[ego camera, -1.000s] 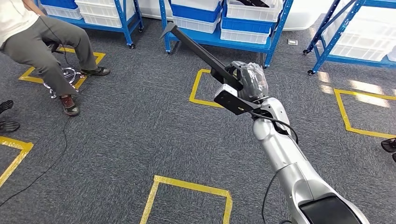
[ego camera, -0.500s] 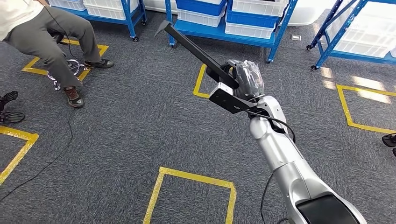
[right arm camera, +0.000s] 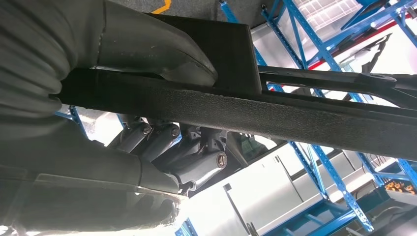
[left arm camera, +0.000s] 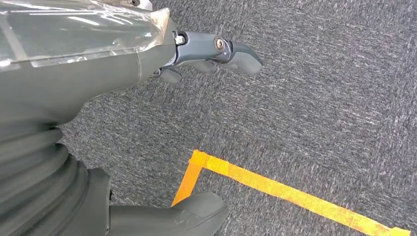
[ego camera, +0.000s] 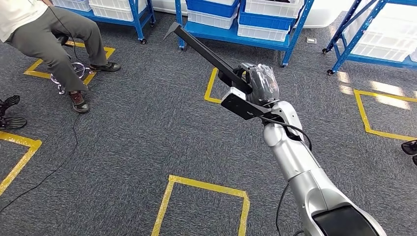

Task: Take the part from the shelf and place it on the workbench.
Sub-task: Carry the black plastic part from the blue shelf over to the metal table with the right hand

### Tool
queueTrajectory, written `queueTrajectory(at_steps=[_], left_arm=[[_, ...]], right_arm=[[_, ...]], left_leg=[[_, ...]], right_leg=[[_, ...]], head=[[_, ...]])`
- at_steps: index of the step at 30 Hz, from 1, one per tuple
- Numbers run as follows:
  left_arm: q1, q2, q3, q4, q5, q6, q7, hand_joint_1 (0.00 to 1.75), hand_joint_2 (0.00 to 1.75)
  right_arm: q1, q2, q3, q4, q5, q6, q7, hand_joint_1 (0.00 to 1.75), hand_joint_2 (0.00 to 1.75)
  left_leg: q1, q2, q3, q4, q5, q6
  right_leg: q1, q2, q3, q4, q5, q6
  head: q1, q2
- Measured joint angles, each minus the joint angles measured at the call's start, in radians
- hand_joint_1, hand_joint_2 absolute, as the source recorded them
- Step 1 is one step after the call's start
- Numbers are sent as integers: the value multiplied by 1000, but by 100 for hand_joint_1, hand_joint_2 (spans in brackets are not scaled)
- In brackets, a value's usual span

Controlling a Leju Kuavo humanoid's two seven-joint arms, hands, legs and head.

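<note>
Long black part: rigid bar, gripped near one end by right hand, fingers wrapped round it; far end cantilevers beyond fingers, likely levers. Left hand holds nothing, fingers loosely curled.

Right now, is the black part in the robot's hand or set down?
In hand. The right hand grips the long black part near one end, holding it above the carpet.

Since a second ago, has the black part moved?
Yes, slightly: the black part has drifted left at its tip against the blue shelf post behind it, though the camera shifted too.
</note>
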Motion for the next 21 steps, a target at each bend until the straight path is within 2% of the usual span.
queueTrajectory(at_steps=[9, 12, 14, 16, 19, 20, 21], left_arm=[[0, 0, 0, 0, -2, -2, 5, 0, 175], [0, 2, 0, 0, -4, -2, 7, 0, 175], [-1, 1, 0, 0, -7, -3, 9, 0, 175], [-1, 0, 0, 0, -10, -4, 10, 0, 175], [-1, 0, 0, 0, -12, -6, 12, 0, 175], [-1, 0, 0, 0, -12, -6, 13, 0, 175], [-1, 0, 0, 0, -13, -6, 14, 0, 175]], right_arm=[[1, -5, -5, 0, 16, 0, -5, 171, 175], [2, -6, -3, -6, 37, -2, -7, 171, 175], [3, -7, -2, -14, 45, -6, -8, 171, 175], [4, -8, 0, -21, 48, -8, -9, 171, 175], [11, -11, 2, -27, 49, -9, -9, 171, 175], [15, -11, 2, -27, 50, -9, -9, 171, 175], [20, -12, 3, -28, 50, -9, -9, 171, 175]], left_leg=[[-2, 1, -1, 2, 1, 1], [-5, 0, -4, 2, 2, 10], [1, 1, 0, -12, 10, 20], [5, 2, 3, -22, 17, 27], [5, -1, -2, -22, 20, 29], [5, -3, -3, -22, 21, 28], [5, -6, -5, -22, 22, 26]], right_leg=[[-2, 0, -3, 3, 1, 2], [-9, 0, -3, -2, 6, 11], [-9, 0, -13, 17, -7, 9], [-10, 1, -39, 70, -41, 1], [-10, 4, -113, 239, -117, -10], [-10, 5, -132, 284, -132, -9], [-10, 6, -137, 300, -135, -5]], head=[[0, 0], [0, 0], [0, 0], [1, 0], [3, 0], [2, 0], [2, 0]])
